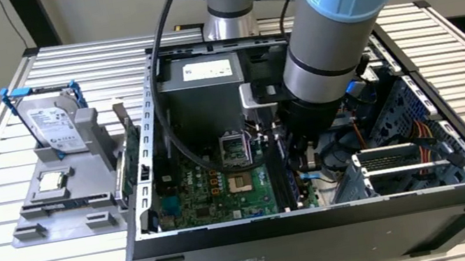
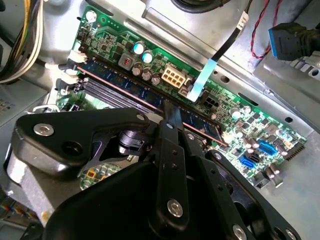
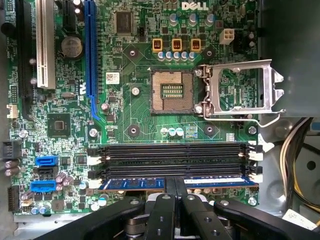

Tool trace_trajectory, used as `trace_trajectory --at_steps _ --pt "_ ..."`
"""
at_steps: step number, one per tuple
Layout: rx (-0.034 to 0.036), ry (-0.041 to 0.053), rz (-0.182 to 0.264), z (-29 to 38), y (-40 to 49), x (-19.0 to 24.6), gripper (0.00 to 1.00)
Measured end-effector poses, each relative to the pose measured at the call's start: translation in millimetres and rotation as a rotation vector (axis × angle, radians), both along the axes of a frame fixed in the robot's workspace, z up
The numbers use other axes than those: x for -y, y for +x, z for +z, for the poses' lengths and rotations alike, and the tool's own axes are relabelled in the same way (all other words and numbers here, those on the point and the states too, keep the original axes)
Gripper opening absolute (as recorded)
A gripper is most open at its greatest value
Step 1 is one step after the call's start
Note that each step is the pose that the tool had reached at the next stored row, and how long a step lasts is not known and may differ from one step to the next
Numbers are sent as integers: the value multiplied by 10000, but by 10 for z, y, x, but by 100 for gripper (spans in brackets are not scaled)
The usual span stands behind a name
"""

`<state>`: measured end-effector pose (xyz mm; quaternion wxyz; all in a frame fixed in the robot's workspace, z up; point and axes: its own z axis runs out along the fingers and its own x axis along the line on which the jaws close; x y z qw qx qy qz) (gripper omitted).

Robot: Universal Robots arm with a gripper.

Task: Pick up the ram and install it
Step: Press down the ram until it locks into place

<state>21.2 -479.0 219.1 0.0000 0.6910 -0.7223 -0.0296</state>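
The ram (image 3: 130, 183), a long dark-blue stick, stands in the memory slot nearest the motherboard's edge; in the second wrist view the ram (image 2: 125, 82) runs slantwise across the green board. My gripper (image 3: 175, 186) is shut, its black fingers pressed together. The tips rest on the ram's top edge near its middle and cover a short stretch of it. In the second wrist view the gripper (image 2: 172, 111) touches the same edge from above. In the exterior view the arm (image 1: 332, 50) reaches down into the open computer case (image 1: 325, 228).
Empty black memory slots (image 3: 170, 150) lie beside the ram, and the CPU socket (image 3: 172, 91) stands open. A light-blue flat cable (image 2: 205, 75) crosses just beyond the ram. Outside the case, a grey fixture (image 1: 49, 218) holds a hard drive (image 1: 52, 122) and a CPU chip (image 1: 51, 180).
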Motion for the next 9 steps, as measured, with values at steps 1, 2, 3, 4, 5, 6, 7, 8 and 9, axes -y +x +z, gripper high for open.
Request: trace_trajectory --at_steps 1,2,3,4,5,6,7,8,9 --pt "0 -2 -2 -18 0 0 0" --pt "-1 -9 -5 -31 0 -1 0" --pt "-4 -24 -5 -30 1 -4 0" --pt "-8 -37 -6 -16 1 -4 0" --pt "-2 -17 -7 7 1 -4 0" --pt "9 29 -7 33 1 -5 0" --pt "8 31 -7 78 1 -6 0" --pt "4 18 -5 128 1 -4 0" --pt "4 17 -5 173 1 -3 0"
